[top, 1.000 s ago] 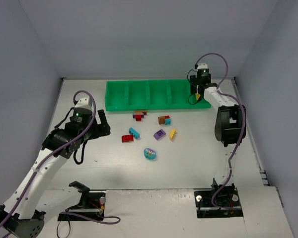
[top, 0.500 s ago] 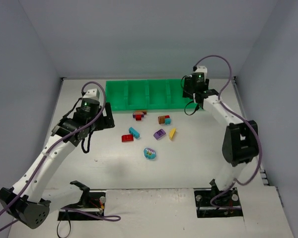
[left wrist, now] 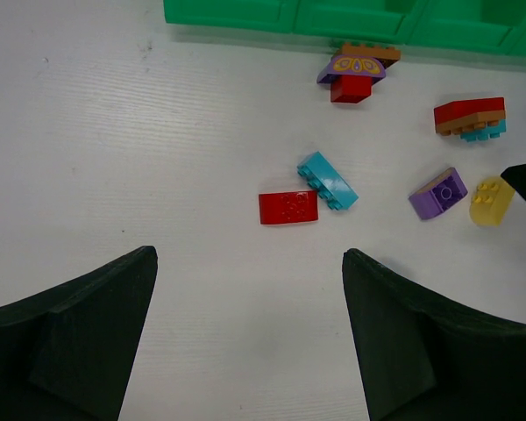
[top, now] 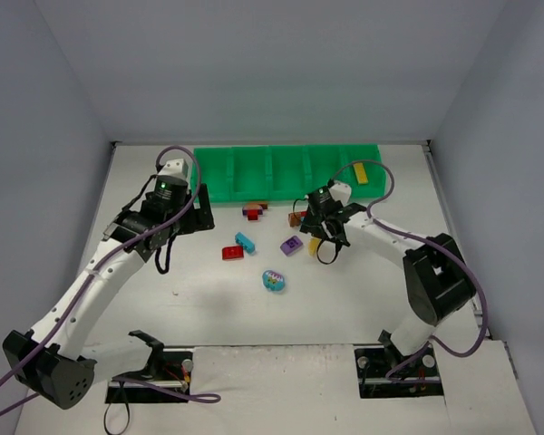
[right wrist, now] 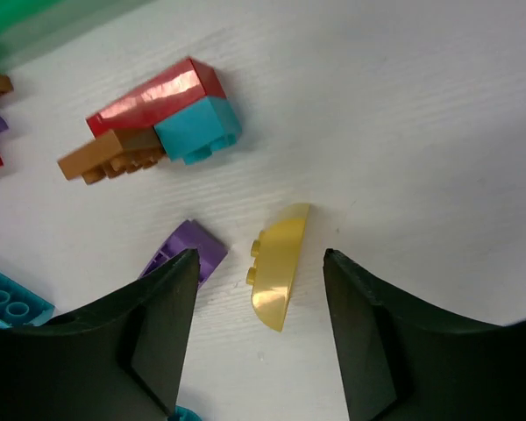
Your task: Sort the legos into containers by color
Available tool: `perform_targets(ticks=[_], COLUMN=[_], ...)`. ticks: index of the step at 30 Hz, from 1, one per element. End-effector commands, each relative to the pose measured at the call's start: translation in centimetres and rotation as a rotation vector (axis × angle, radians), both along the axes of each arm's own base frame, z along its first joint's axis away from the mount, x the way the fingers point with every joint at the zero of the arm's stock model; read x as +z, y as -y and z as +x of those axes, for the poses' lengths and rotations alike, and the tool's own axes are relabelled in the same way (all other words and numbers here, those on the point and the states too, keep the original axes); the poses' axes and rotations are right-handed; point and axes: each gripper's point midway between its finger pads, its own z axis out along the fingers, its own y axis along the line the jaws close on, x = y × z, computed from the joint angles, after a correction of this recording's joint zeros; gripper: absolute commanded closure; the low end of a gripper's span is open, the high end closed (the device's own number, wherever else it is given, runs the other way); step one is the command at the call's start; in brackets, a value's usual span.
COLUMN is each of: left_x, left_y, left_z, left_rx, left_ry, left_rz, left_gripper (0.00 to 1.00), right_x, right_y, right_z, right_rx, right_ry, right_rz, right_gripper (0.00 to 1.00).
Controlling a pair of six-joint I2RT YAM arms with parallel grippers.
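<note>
The right claw (right wrist: 258, 294) hangs open just above the tabletop (top: 208, 299). Its 2 black fingers (right wrist: 162, 333) stand either side of a yellow brick (right wrist: 276, 272) without touching it. A purple brick (right wrist: 188, 250) lies just beside that brick, near 1 finger. Beyond sits a clump of red, cyan and brown bricks (right wrist: 171, 114).

Further back, the green tray (top: 286, 193) shows 5 compartments in a row. A yellow piece (top: 361, 172) lies in the right-end compartment.

The left claw (left wrist: 247, 272) is also open and holds nothing, above a red brick (left wrist: 288, 207) and a cyan brick (left wrist: 327, 180) lying close together.

The step in hand looks like picking up the yellow brick. Next, the right claw likely needs to lower, close squarely on it without nudging the purple brick, then carry it to the right-end compartment.
</note>
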Motion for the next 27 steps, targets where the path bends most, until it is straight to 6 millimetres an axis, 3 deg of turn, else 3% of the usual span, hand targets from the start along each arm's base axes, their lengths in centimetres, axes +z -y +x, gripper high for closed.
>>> perform_targets(ticks=[1, 6, 9, 11, 13, 17, 21, 22, 24, 27], left_x=[1.9, 1.6, 1.3, 1.3, 1.4, 1.7, 1.9, 1.9, 2.0, 2.5], left_y=[0.5, 0.3, 0.3, 0.1, 0.0, -0.1, -0.1, -0.1, 0.4, 0.8], left_z=[1.1, 0.9, 0.8, 0.6, 0.5, 0.4, 0.3, 0.2, 0.1, 0.1], left_rx=[-0.013, -0.009, -0.008, -0.004, 0.0, -0.003, -0.009, -0.015, -0.034, -0.065], left_ry=[0.066, 0.063, 0.051, 0.047, 0.052, 0.063, 0.077, 0.08, 0.082, 0.094], left_rz=[-0.025, -0.021, -0.017, -0.012, -0.009, -0.016, -0.02, -0.021, -0.035, -0.045], left_gripper=[0.2, 0.2, 0.2, 0.2, 0.2, 0.2, 0.2, 0.2, 0.2, 0.2], right_x=[-1.2, -4.0, -4.6, -4.3, -3.3, 1.1, 5.9, 6.7, 9.0, 10.1], right_y=[-0.9, -1.1, -0.8, 0.0, 0.6, 3.7, 7.9, 9.9, 11.4, 14.6], right_z=[-0.7, -1.0, -0.8, -0.4, 0.2, 2.8, 7.3, 8.4, 10.6, 13.9], right_rx=[-0.099, -0.082, -0.075, -0.075, -0.074, -0.078, -0.073, -0.095, -0.081, -0.089], right_ry=[-0.03, -0.074, -0.073, -0.047, -0.014, 0.108, 0.23, 0.251, 0.329, 0.394], right_rz=[0.066, 0.037, 0.008, -0.039, -0.065, -0.149, -0.208, -0.224, -0.265, -0.323], right_gripper=[0.46, 0.53, 0.65, 0.83, 1.0, 1.0, 1.0, 1.0, 1.0, 0.98])
